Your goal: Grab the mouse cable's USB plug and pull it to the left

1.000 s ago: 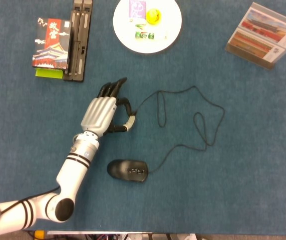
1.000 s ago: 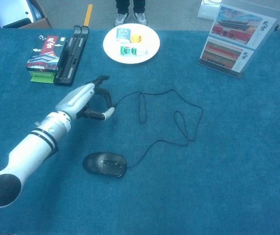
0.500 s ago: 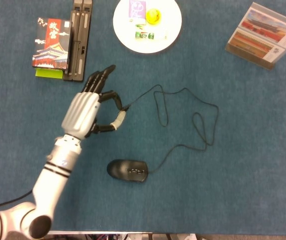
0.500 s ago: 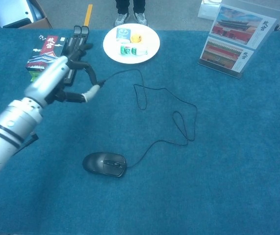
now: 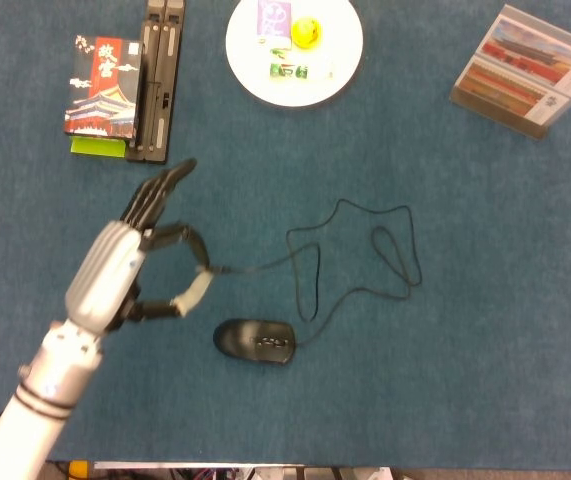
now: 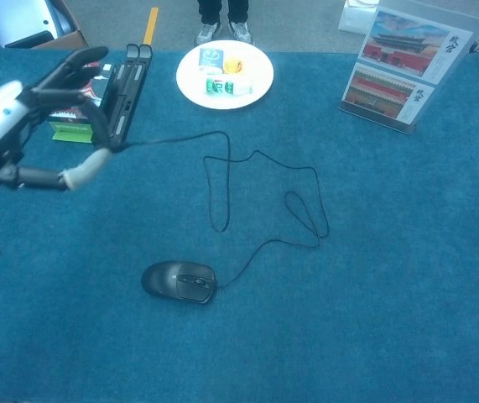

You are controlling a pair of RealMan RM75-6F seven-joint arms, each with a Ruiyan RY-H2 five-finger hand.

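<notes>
While your left robot hand hung over the left part of the blue bench, it was pinching the USB plug between its thumb and a curled finger, with the other fingers stretched out toward the far edge. In the chest view the same robot hand sat high at the left border, the dark plug held at its pale thumb tip, lifted off the cloth.

Behind the robot hand, at the far left of the bench, lay a printed box on top of something green, and just beside it a long black case ran front to back.

From the plug, the mouse cable ran rightward in a fairly straight stretch, then dropped into a narrow loop, rose again and tangled into a smaller loop further right before curving back down. Its other end met the black mouse, which rested flat on the bench, nearer the front edge and a little right of your robot hand, apart from it.

Further back, near the middle, a white plate carried a few small items, among them a yellow one and a purple-and-white packet. At the far right corner a clear display stand held pictures of red buildings, tilted on the bench.

Your right robot hand showed in neither view.
</notes>
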